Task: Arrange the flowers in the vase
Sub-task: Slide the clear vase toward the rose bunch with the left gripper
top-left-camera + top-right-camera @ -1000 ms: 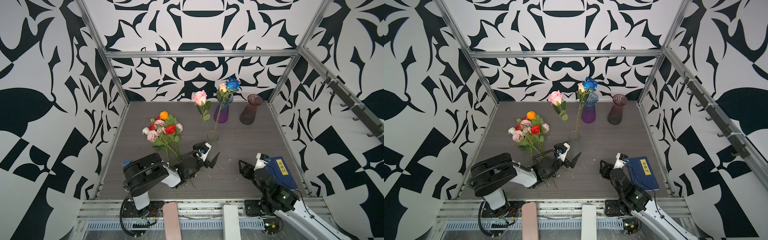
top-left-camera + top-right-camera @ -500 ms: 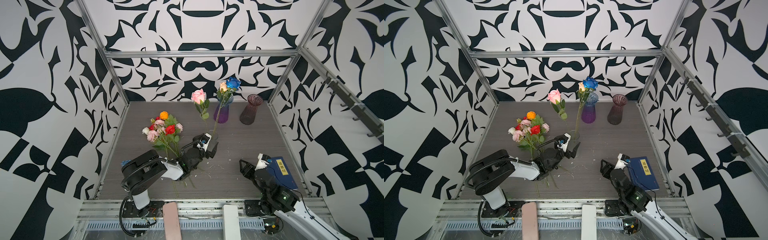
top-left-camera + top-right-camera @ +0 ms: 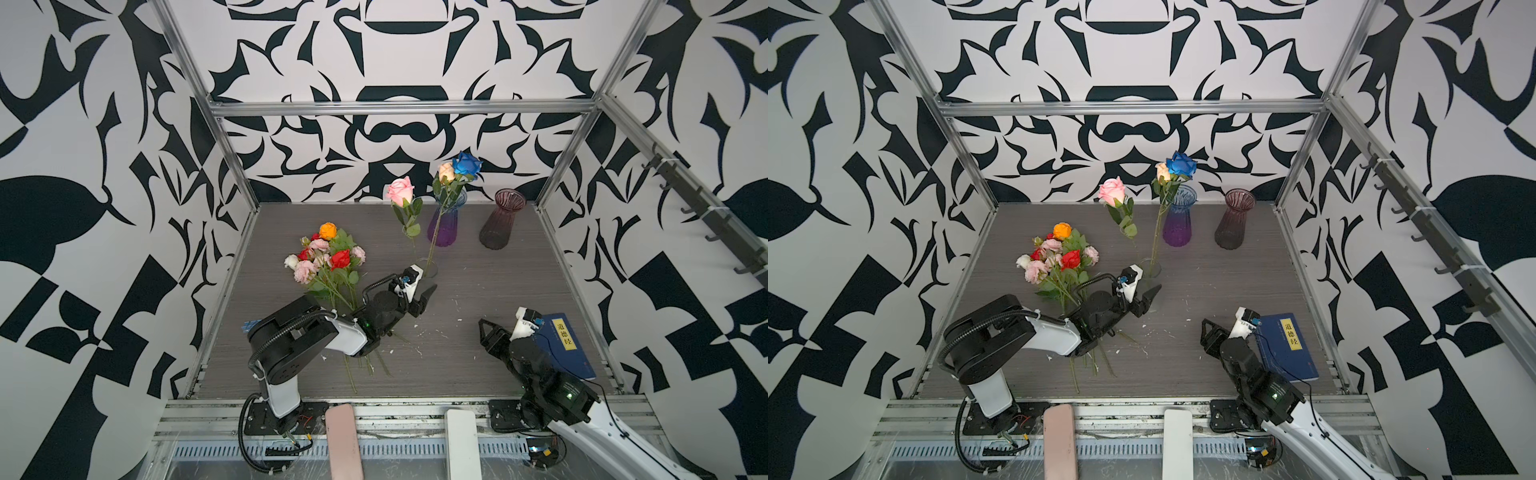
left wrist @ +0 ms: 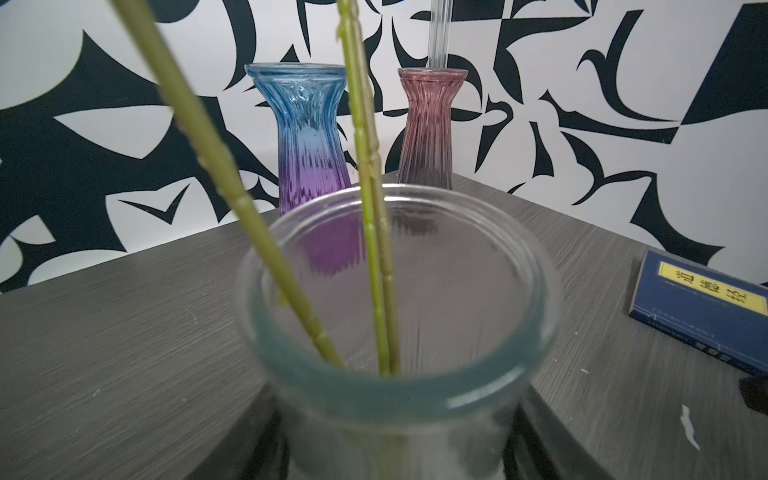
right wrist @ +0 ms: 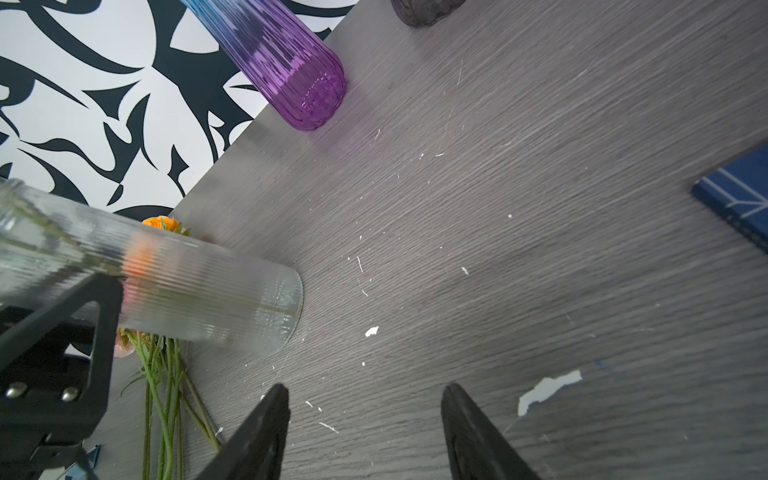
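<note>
The left end effector (image 3: 424,296) straddles the clear vase (image 4: 415,399); I cannot tell whether it pinches the glass. A pink rose (image 3: 401,192), cream rose (image 3: 446,170) and blue rose (image 3: 466,164) stand in the vase. The remaining flowers (image 3: 328,257) lie bunched on the desk (image 3: 457,291). The right end effector (image 5: 365,395) gapes empty.

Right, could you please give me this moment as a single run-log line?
left gripper: astride clear vase, grip unclear | right gripper: open, empty | vase: three stems in | bunch: on table
</note>
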`<action>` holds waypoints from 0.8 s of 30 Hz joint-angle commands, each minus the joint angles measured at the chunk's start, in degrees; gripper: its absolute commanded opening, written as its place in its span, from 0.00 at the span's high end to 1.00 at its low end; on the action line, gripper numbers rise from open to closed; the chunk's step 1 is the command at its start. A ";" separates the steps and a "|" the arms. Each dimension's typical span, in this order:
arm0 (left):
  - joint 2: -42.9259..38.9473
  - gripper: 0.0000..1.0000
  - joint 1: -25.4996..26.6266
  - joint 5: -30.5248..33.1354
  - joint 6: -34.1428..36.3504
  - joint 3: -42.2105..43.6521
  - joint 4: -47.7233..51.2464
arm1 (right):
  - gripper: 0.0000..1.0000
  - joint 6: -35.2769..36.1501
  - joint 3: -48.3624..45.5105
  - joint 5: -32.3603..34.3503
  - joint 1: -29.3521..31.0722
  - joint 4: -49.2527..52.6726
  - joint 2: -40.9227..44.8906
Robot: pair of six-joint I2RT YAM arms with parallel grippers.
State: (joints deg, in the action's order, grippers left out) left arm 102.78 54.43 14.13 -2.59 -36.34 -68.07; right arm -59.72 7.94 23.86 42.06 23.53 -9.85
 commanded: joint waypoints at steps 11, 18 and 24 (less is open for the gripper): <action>5.44 0.60 -6.21 -5.10 0.13 -2.53 -3.16 | 0.38 -0.64 0.71 1.71 -0.60 0.12 -1.06; 9.89 0.61 -13.48 -11.56 -2.43 -6.24 -5.23 | 0.38 -0.99 0.78 0.83 -1.85 -1.85 -4.40; 12.66 0.61 -18.97 -14.78 -4.14 -10.15 -5.77 | 0.38 -0.14 1.28 -4.52 -6.29 -5.41 -10.00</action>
State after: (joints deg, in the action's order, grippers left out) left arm 113.23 37.43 1.37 -4.69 -45.15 -75.05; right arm -60.07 7.97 22.09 37.71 21.63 -17.74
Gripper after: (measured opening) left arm 0.708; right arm 0.616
